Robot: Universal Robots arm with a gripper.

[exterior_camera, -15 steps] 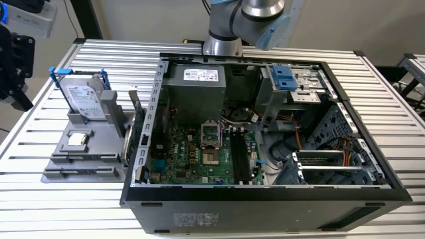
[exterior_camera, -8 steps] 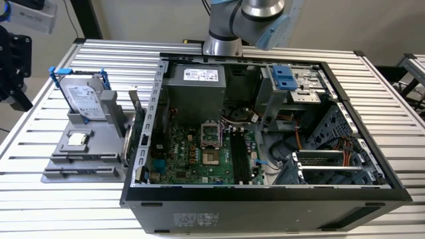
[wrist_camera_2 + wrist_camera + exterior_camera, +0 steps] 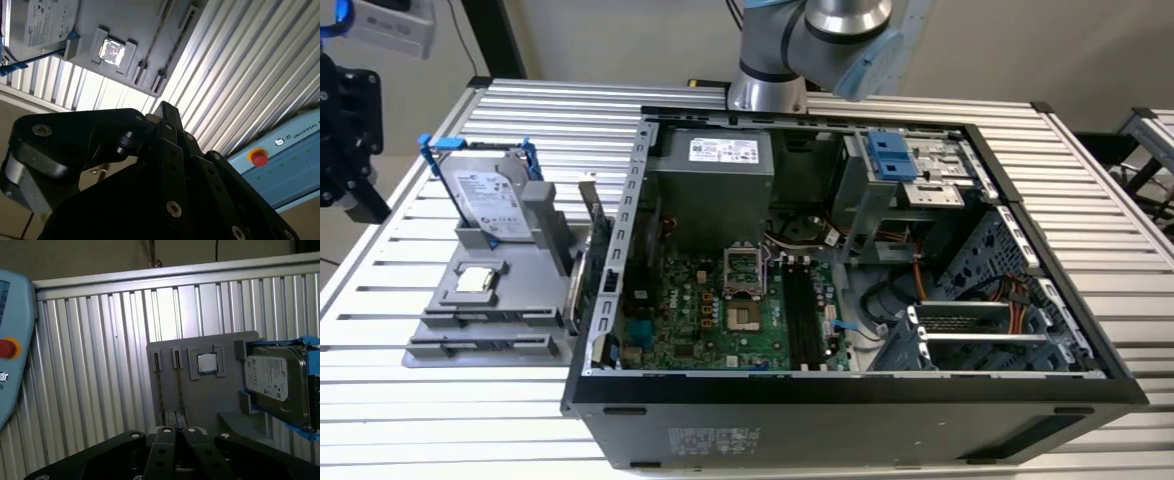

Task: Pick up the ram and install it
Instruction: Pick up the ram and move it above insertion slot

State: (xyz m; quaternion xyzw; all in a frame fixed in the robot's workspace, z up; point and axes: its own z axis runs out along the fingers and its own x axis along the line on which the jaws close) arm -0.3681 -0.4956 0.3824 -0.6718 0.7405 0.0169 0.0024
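First wrist view: the ram (image 3: 159, 385), a thin dark stick seen edge-on, stands in a slot of the grey holder (image 3: 200, 400), with a second stick (image 3: 179, 385) just beside it. A processor chip (image 3: 206, 363) and a hard drive (image 3: 272, 380) share the holder on the ribbed table (image 3: 100, 365). The hand (image 3: 177, 431) hangs apart from the holder, drawn narrow and holding nothing. In the exterior view, an open computer case (image 3: 854, 410) sits to the holder's right.

We log a worktop (image 3: 440, 420) of ribbed silver-grey aluminium slats, running wide across the exterior view. Plain beige wall (image 3: 614, 40) behind it. A second slatted table (image 3: 1154, 130) stands at the exterior view's right, apart from the first. In the first wrist view, bright light glares off the slats (image 3: 165, 310).
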